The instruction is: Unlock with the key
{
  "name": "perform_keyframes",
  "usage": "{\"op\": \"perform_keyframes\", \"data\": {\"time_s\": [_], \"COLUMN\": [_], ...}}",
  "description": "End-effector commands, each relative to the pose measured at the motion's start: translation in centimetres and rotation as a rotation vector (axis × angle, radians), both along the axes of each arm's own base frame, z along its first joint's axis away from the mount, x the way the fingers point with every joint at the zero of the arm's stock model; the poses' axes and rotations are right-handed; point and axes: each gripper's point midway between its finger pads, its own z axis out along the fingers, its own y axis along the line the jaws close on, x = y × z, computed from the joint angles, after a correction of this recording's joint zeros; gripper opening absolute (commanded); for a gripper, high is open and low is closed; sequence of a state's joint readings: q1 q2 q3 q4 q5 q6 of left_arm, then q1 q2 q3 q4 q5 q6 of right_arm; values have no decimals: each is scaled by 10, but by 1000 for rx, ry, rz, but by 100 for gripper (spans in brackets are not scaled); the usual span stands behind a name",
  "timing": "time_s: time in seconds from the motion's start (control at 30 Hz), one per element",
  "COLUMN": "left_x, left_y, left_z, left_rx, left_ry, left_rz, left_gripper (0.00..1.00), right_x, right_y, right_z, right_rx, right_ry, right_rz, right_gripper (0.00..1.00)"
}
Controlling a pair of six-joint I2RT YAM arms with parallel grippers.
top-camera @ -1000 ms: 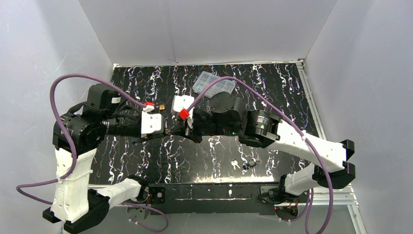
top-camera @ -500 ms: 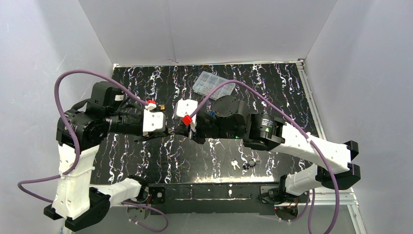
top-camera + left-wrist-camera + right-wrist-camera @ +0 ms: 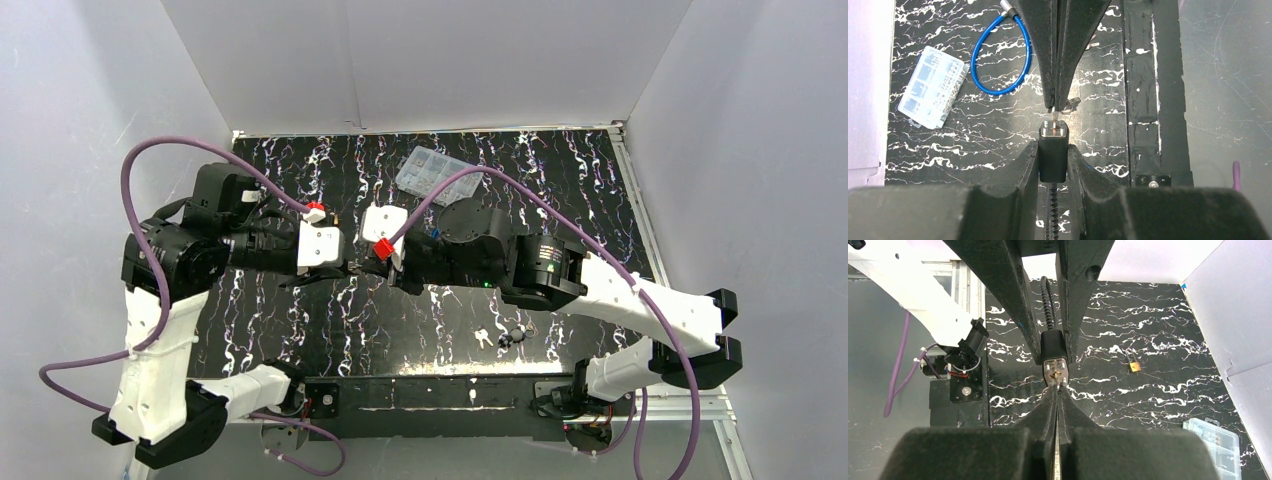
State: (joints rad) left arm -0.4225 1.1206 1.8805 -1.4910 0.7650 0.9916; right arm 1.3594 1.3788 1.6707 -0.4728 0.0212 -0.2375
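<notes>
Now my left pincer [image 3: 1053, 148] is clamped on the black lock [image 3: 1053, 167], and my right pincer [image 3: 1058, 389] is pinched tight on the thin key [image 3: 1053, 114], whose tip meets the lock's end. If I turn before the key is all the way in, or push crooked, it could bend, slip from my grip, or shove the lock loose. The left wrist view shows the bare key, which the top view hides under my arms; only the right wrist view shows the keyhole [image 3: 1056, 372].
</notes>
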Motion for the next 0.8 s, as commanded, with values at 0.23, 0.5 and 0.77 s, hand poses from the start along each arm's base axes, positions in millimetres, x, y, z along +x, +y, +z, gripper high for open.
{"op": "perform_keyframes", "data": {"time_s": [0.23,0.5,0.77], "left_x": [-25,-25,-24], "left_y": [39,38,25], "left_z": [-39,-45,-38], "left_rx": [205,207,98], "left_ry": [76,86,16], "left_rz": [37,37,16], "left_gripper": [0,0,0], "right_x": [2,0,5], "right_y": [-17,-22,-35], "right_z": [15,2,17], "right_rx": [-12,-18,104], "right_ry": [-42,12,77], "right_rz": [-21,-38,-121], "right_gripper": [1,1,1]}}
